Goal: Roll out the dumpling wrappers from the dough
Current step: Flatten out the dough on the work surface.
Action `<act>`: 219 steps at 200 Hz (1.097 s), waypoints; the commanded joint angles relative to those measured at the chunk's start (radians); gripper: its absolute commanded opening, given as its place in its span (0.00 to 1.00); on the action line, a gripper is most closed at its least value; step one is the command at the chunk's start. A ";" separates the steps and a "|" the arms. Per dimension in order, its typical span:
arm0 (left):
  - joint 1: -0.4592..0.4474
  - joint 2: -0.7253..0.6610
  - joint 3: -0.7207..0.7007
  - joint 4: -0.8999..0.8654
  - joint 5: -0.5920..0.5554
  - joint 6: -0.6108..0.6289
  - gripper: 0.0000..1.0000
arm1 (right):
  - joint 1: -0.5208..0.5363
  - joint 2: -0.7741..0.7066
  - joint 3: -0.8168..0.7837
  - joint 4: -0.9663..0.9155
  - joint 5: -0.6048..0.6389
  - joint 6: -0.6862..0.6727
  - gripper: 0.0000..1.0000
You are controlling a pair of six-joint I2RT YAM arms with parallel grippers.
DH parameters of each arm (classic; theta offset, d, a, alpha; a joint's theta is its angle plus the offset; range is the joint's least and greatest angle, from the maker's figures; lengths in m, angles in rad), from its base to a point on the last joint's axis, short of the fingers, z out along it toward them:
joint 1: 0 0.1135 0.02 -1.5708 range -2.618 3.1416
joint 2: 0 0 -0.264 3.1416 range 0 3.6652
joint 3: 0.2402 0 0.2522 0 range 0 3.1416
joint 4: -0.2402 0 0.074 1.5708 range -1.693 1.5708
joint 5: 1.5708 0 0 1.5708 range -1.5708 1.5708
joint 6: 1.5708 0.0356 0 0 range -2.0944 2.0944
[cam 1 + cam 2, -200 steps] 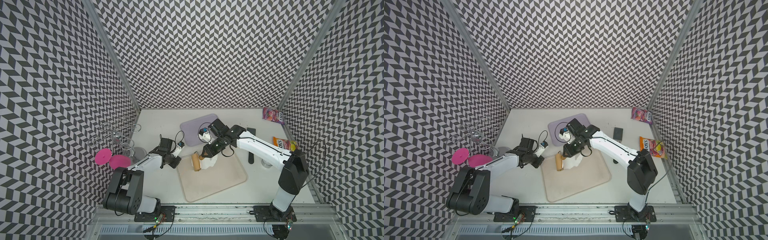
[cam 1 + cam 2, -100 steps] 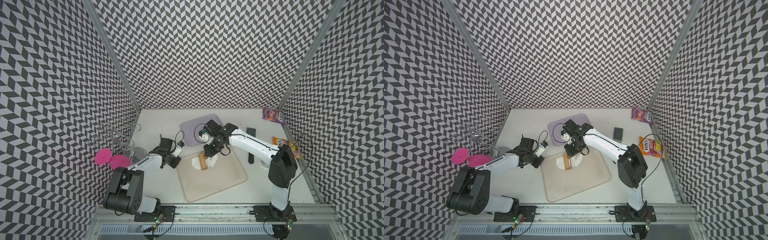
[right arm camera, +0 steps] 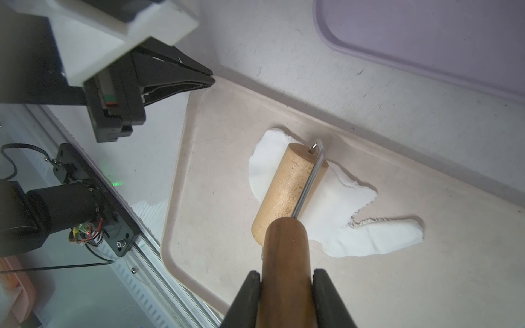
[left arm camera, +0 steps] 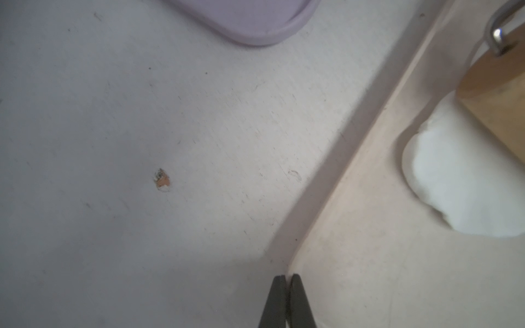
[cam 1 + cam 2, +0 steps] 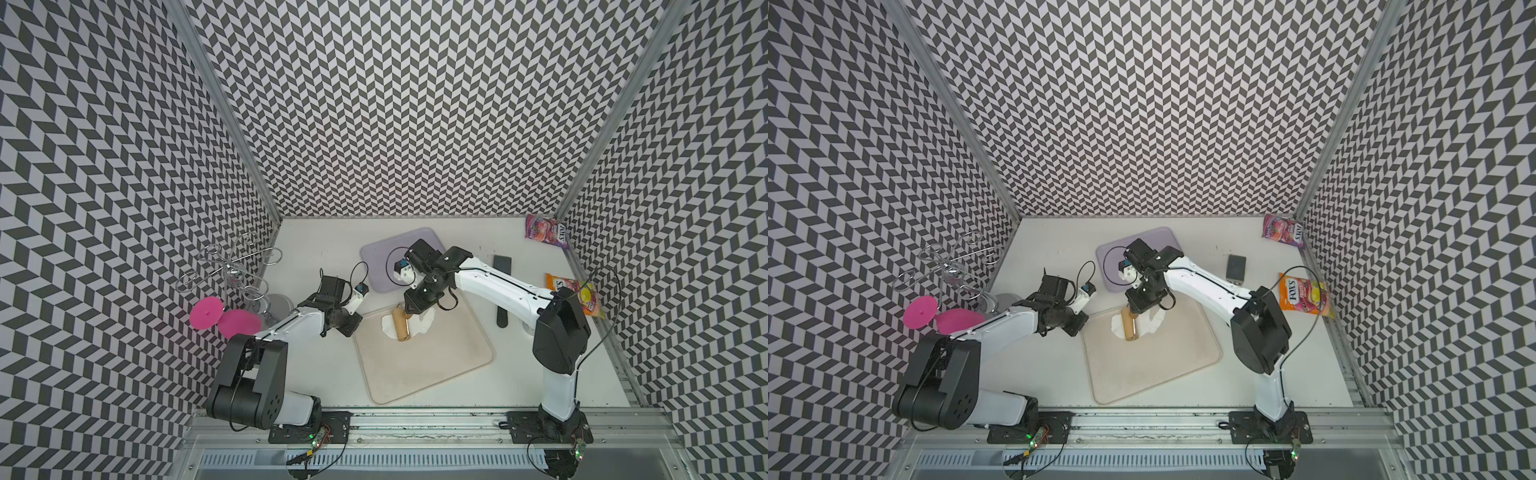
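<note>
Rolling is the job right now, and the right tool (image 3: 287,275) has its two black fingers clamped on the dark handle of the pale wooden roller (image 3: 287,190). The roller's barrel lies across the thin, ragged-edged white sheet of dough (image 3: 343,218). That dough sits on the beige round-cornered mat (image 3: 412,284), near the corner on the left arm's side and close to the rim facing the lilac plastic tray (image 3: 426,42). A rounded lobe shows on one side of the barrel and a long torn tongue with a deep notch on the other. The left tool (image 4: 287,281) is pinched fully shut on nothing, its tips right at the mat's rim above the white desk (image 4: 127,113). Whether it actually presses on the mat I cannot tell. No neat round disc shows anywhere, so I judge the sheet needs more work. To roll well from here, the barrel should stay level so both ends bear equally, with steady downward load and short strokes from the middle outward. Changing the stroke direction would even out that notch. The risks I see are running the barrel onto the raised rim so close by, and the thin, torn edge sticking to the wood and lifting off.
</note>
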 commanded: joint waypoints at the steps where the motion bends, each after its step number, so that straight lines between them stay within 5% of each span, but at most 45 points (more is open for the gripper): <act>1: -0.009 -0.011 0.003 0.009 0.031 0.023 0.00 | 0.041 0.150 -0.075 0.024 0.034 -0.027 0.00; 219: -0.009 -0.011 0.003 0.008 0.033 0.023 0.00 | 0.068 0.275 0.014 0.024 -0.090 -0.042 0.00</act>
